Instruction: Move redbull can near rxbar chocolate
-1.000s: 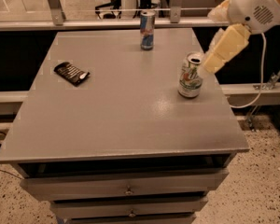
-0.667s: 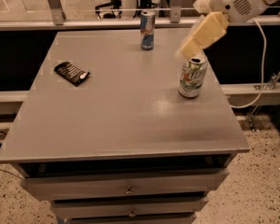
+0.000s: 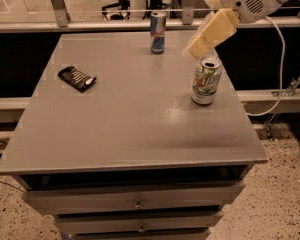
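The redbull can, slim, blue and silver, stands upright near the far edge of the grey table. The rxbar chocolate, a flat dark wrapper with white text, lies at the table's left side. My gripper, cream-coloured, hangs from the white arm at the upper right. It hovers above the table, to the right of the redbull can and apart from it, just over the top left of a white-and-green soda can. It holds nothing that I can see.
The soda can stands upright near the table's right edge. Drawers run under the table front. A metal rail and dark gap lie beyond the far edge. A white cable hangs at the right.
The arm has swung left and slightly up, from the right of the soda can to above its top left, closer to the redbull can. The cans and bar have not moved.
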`<action>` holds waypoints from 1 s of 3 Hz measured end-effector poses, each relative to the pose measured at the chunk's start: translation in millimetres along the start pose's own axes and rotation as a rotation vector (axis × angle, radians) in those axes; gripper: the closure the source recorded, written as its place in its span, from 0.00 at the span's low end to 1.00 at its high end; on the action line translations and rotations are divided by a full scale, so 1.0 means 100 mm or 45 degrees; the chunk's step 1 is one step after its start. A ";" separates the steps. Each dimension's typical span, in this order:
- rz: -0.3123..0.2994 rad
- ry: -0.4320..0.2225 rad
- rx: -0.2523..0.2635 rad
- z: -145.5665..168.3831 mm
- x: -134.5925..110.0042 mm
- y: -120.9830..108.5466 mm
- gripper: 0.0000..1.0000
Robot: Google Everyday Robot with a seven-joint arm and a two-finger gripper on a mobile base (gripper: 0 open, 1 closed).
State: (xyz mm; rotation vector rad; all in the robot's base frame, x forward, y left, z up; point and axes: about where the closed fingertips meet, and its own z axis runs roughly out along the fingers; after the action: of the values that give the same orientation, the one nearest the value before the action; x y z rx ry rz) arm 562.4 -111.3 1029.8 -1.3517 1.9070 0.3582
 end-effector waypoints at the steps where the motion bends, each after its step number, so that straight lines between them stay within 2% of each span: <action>1: 0.018 -0.033 0.007 0.06 -0.03 -0.04 0.00; 2: 0.054 -0.097 0.028 0.36 -0.04 -0.10 0.00; 3: 0.106 -0.167 0.101 0.75 -0.02 -0.28 0.00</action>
State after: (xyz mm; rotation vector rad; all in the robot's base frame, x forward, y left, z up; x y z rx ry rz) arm 618.7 -75.5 986.2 -1.1711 1.8524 0.3981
